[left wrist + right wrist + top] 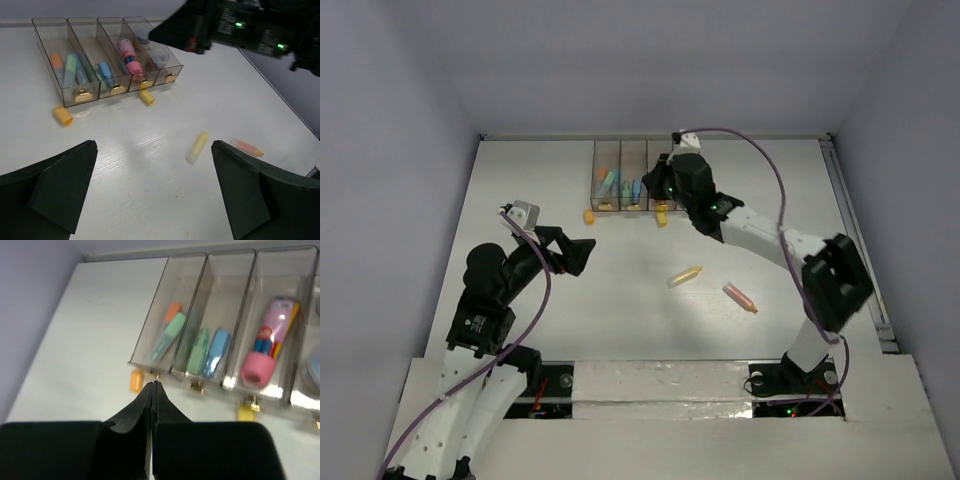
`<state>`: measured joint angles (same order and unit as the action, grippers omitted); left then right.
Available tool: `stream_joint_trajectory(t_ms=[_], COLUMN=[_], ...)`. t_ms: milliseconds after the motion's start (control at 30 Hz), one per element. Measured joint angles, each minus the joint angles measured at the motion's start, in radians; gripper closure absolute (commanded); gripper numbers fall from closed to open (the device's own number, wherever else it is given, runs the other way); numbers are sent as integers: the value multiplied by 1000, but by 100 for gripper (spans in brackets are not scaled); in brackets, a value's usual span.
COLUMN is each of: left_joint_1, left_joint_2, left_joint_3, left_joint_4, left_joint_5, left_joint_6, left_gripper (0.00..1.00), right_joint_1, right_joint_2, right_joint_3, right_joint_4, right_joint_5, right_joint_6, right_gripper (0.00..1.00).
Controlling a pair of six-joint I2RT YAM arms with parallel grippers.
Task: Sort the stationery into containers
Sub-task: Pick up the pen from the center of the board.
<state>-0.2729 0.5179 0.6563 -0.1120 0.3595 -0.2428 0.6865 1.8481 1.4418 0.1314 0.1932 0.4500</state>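
left claw [153, 160] wide apart; right claw [152, 390] pinched together, empty, just before bins [198, 305].

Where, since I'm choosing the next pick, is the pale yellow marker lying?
In the top view, the pale yellow marker lies loose on the table just right of centre, the pink-orange marker close on its right, the bins farther back.

The 4 bins [47, 60] are clear with a brownish tint and gold tabs [83, 95]. Inside are an orange stick [56, 61], green sticks [70, 67], blue sticks [105, 73] and a pink stick [129, 56] banded red and blue. On the white table [125, 190] lie an orange cap [63, 115], a yellow cap [147, 97], a pale yellow marker [197, 148] and a pink-orange marker [246, 147]. The arms [760, 235] are white and black, with a purple cable [761, 149].
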Motion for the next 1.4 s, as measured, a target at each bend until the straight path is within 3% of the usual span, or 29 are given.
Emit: stream_joint_trajectory(t_ms=[67, 133, 167, 200, 233, 300, 333, 433, 500, 767, 1067, 1200, 1300, 1400], left_joint_1=[0, 0, 0, 0, 0, 0, 0, 0, 0, 0, 0, 0, 0, 0], left_joint_2=[0, -5, -7, -13, -19, -34, -41, -54, -58, -66, -70, -70, -70, -70], left_joint_3=[0, 0, 0, 0, 0, 0, 0, 0, 0, 0, 0, 0, 0, 0], left_joint_4=[0, 1, 1, 2, 1, 1, 1, 1, 1, -5, -9, -9, -9, -9], left_joint_5=[6, 10, 11, 11, 11, 11, 10, 10, 8, 2, -2, -2, -2, -2], left_joint_6=[0, 0, 0, 0, 0, 0, -2, 2, 2, 2, 2, 2, 2, 2], left_gripper=[1, 5, 8, 10, 18, 34, 37, 41, 37, 28, 27, 27, 27, 27], right_joint_1=[2, 9, 16, 24, 31, 43, 49, 53, 53, 53, 55, 55, 65, 91], right_joint_2=[-153, -272, -315, -349, -382, -456, -486, -574, -589, -438, -279, -242, -211, -166], right_joint_3=[-166, -305, -362, -411, -462, -565, -606, -714, -755, -788, -653, -613, -578, -523], right_joint_4=[29, 23, 14, 3, -23, -109, -142, -233, -261, -257, -231, -259, -283, -328], right_joint_5=[-14, -22, -22, -21, -17, -16, -17, -29, -35, -46, 9, 24, 50, 90], right_joint_6=[56, 103, 122, 135, 154, 183, 198, 247, 277, 327, 282, 251, 232, 219], right_gripper=[100, 90, 80, 56, 43, 19, 15, 13, 11, 14, 24, 31, 45, 46])
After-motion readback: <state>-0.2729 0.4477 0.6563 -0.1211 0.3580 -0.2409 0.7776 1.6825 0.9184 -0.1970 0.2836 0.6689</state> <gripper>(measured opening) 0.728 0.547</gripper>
